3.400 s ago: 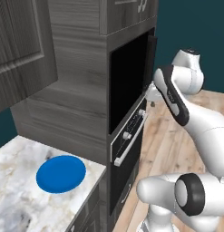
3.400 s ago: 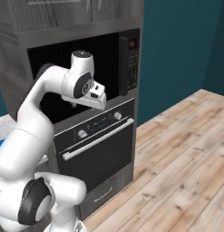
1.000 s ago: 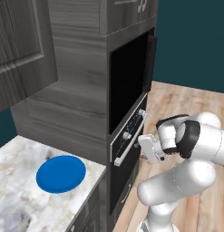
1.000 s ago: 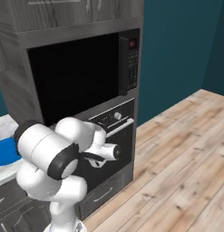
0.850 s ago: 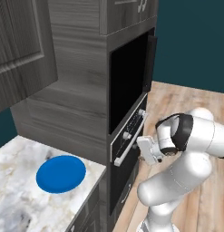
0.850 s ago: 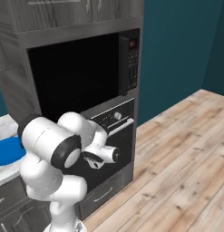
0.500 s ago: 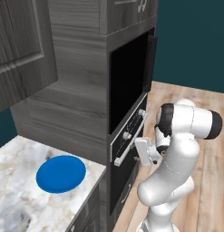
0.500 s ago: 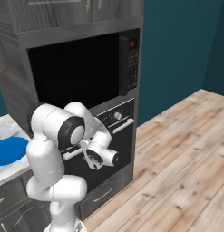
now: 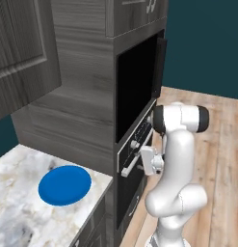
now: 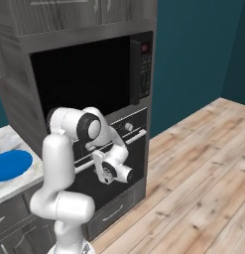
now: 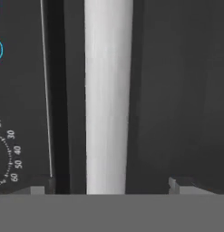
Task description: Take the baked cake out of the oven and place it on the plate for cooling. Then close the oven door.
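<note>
The baked cake cannot be seen; by my reading it sits behind the shut oven door (image 10: pixel 111 163). The door's silver handle (image 11: pixel 109 95) runs between the tips of the tool (image 11: pixel 109 185), which is spread wide, grasping nothing. Opening the door is in hand: next clench on the bar and pull down. The plate (image 9: pixel 65 185) waits on the worktop (image 9: pixel 19 217), well aside. Nothing blocks the way.

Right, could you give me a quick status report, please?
Gripper open, straddling the oven door handle. Door shut, cake unseen. Plate bare on counter. Nothing in the way.
</note>
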